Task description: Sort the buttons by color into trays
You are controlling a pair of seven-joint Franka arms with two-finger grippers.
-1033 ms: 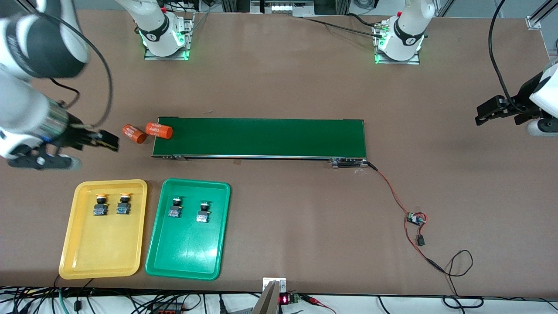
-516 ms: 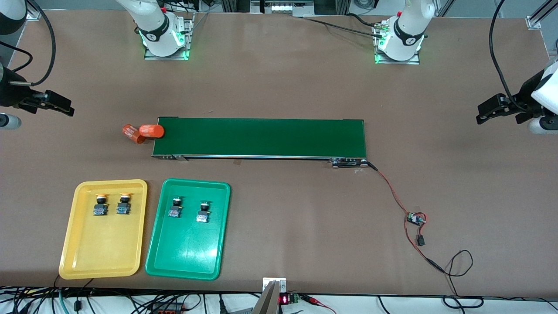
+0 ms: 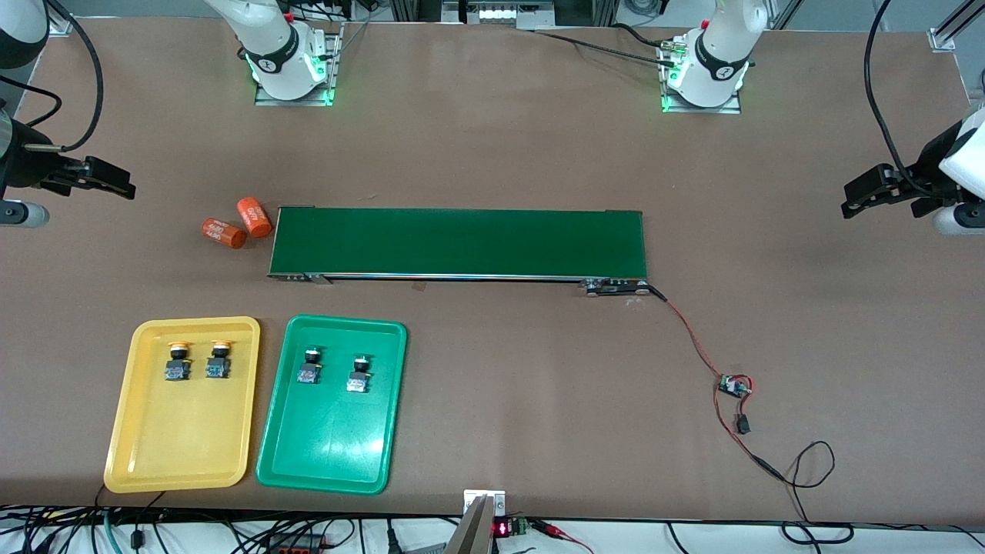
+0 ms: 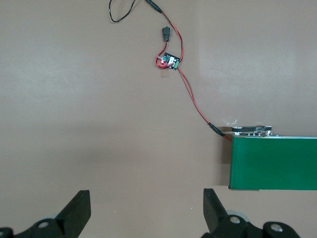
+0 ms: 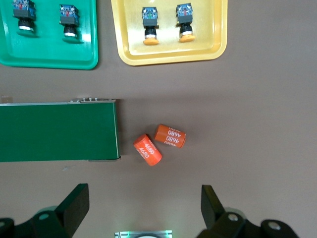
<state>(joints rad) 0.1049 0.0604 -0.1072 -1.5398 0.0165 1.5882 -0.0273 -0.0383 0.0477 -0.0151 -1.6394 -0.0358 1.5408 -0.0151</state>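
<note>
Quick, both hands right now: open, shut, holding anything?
Left hand: open, empty, over bare table at its own end.
Right hand: open, empty, over the table beside the orange cylinders.

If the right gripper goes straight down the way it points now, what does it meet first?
Probably bare table: the open right gripper points down beside the two orange cylinders, which lie just off its line, though depth is unclear.

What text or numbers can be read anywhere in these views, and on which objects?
"4680": white print on each of the two orange cylinders beside the conveyor belt.
Red digits on the small display at the table edge: too small to read.
Buttons and trays: no legible text.
</note>
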